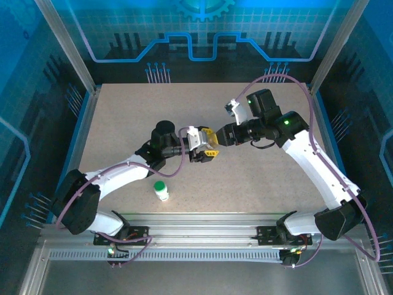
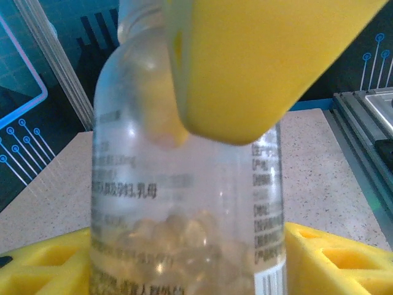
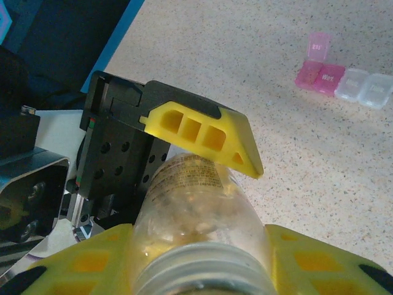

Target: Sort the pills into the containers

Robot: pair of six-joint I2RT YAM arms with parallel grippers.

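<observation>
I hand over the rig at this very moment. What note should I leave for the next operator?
The left hand is closing on the lower body of the pill bottle, which is held above the table.
The right hand is shut on the same bottle at its top end. I cannot tell if a cap is on.
The white bottle with green cap stands upright near the arm bases, apart from both hands.
The pill box lies on the table with one pink lid open.
Done: the bottle is lifted, with its pills inside.
Left: probably all the sorting.
</observation>
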